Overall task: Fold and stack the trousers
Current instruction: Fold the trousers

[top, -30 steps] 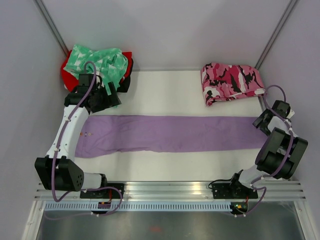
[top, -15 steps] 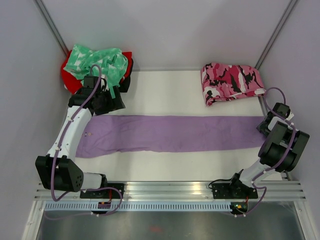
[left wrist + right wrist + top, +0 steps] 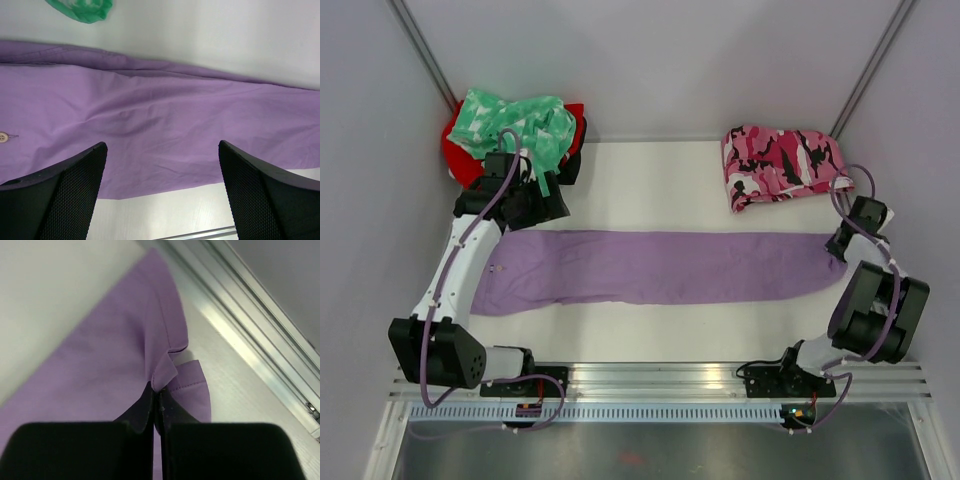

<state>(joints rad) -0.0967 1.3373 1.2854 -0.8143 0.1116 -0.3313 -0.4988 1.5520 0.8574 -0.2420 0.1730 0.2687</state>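
The lilac trousers [image 3: 660, 267] lie flat across the table from left to right, waist end at the left with a small button [image 3: 3, 136]. My right gripper [image 3: 839, 250] is at the leg-hem end on the right. Its jaws are shut on a pinched fold of the trousers' hem [image 3: 165, 372]. My left gripper [image 3: 532, 203] hovers above the far edge of the waist end. Its black fingers [image 3: 75, 185] stand wide apart over the trousers [image 3: 160, 125] with nothing between them.
A pink-black camouflage garment [image 3: 780, 163] lies folded at the back right. A mint-green patterned garment [image 3: 515, 122] sits on a red one [image 3: 455, 150] at the back left. A metal rail [image 3: 660, 378] runs along the near edge and another [image 3: 250, 305] at the right side.
My right gripper moved a little inward at the hem and shut on it, bunching the trouser end slightly. My left arm shifted a little right over the waist end and stays open.
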